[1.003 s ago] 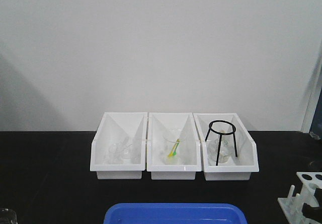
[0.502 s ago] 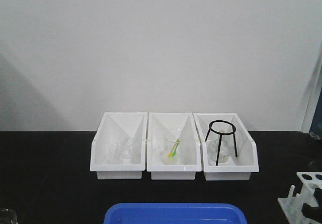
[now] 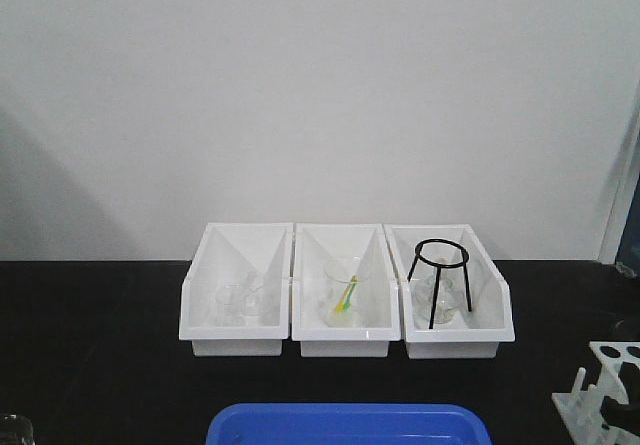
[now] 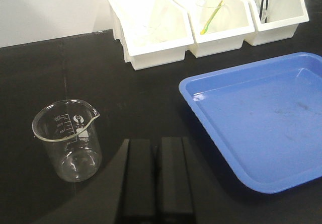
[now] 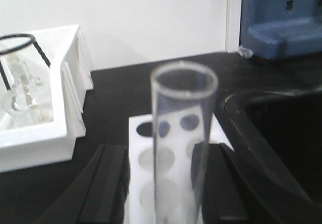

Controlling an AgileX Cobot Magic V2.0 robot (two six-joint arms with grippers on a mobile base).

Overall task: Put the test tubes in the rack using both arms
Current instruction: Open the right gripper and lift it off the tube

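The only printing stands on the glass beaker (image 4: 68,141), left of the blue tray (image 4: 261,118) in the left wrist view: white graduation marks with tiny figures, a round logo and a small line beneath it (all too small and faint to read). Nothing else bears legible text.

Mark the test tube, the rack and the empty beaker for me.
test tube (image 5: 177,148): right wrist view, middle of its glass wall.
rack (image 5: 133,171): right wrist view, left margin of the top plate.
beaker (image 4: 68,148): left wrist view, front of its glass wall.
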